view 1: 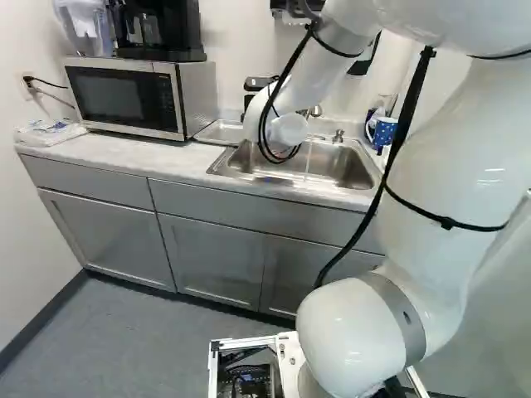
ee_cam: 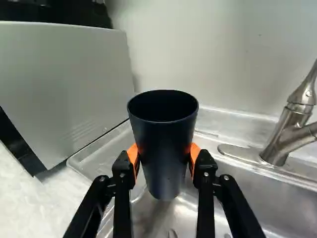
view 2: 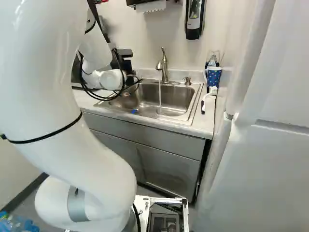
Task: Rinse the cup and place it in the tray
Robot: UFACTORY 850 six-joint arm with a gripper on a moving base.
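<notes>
Our hand (view 2: 128, 67): closed around the dark cup (ee_cam: 166, 148), orange pads on both sides | Cup: upright, open end up, raised near the metal tray (ee_cam: 96, 157) and sink (view 2: 171, 100), apart from the tap (view 2: 164, 70) | Water (view 2: 160, 94): running from tap into sink | Microwave (view 1: 124, 95): on our desk (view 1: 149, 156), beside the tray

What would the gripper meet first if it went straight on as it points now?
Probably the wall behind the tray, with the cup held in the gripper touching first; depth is unclear, so the cup might brush the tray beforehand.
</notes>
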